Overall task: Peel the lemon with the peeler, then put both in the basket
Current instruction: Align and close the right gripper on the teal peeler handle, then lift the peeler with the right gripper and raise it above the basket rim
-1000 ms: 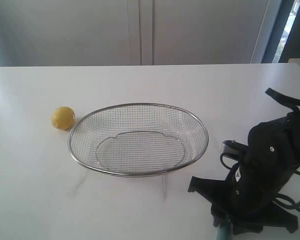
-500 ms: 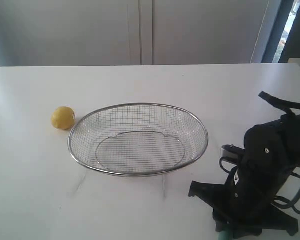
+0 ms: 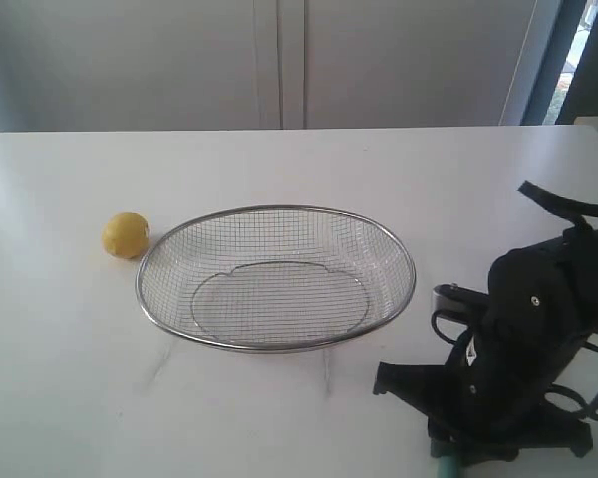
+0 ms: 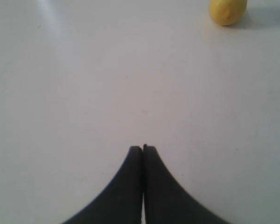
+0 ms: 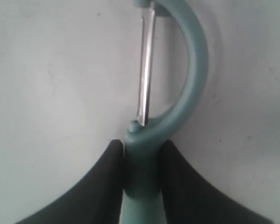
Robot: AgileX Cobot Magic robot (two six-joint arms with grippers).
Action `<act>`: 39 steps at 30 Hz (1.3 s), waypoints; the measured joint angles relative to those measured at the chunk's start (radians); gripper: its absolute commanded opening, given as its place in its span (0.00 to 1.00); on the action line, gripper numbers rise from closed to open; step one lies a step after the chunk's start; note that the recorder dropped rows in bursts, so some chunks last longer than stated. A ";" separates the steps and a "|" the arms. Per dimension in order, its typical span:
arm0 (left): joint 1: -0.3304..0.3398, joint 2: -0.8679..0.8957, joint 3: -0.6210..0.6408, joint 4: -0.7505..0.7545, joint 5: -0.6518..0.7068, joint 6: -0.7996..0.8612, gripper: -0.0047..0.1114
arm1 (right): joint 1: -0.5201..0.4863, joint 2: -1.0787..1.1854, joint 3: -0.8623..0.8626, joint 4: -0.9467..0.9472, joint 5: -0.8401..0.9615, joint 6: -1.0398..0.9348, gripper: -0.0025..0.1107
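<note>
The yellow lemon lies on the white table just left of the wire-mesh basket; it also shows far ahead of the left gripper, as the lemon. That left gripper is shut with nothing between its fingers and is out of the exterior view. At the table's near right, my right gripper is shut on the teal handle of the peeler, whose curved head and steel blade point away over the table. In the exterior view only the peeler's handle end shows under the right arm.
The white table stretches back to a pale wall. The right arm's black body and cables fill the near right corner. The basket holds nothing.
The right gripper has closed further on the peeler. Lemon and basket have not moved.
</note>
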 measured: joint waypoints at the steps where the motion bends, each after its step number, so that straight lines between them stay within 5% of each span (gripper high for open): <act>1: 0.000 0.000 0.000 0.000 0.000 0.000 0.04 | 0.000 -0.011 0.000 -0.008 -0.005 -0.003 0.02; 39: 0.000 0.000 0.000 0.000 0.000 0.000 0.04 | 0.000 -0.164 0.000 -0.112 -0.017 -0.109 0.02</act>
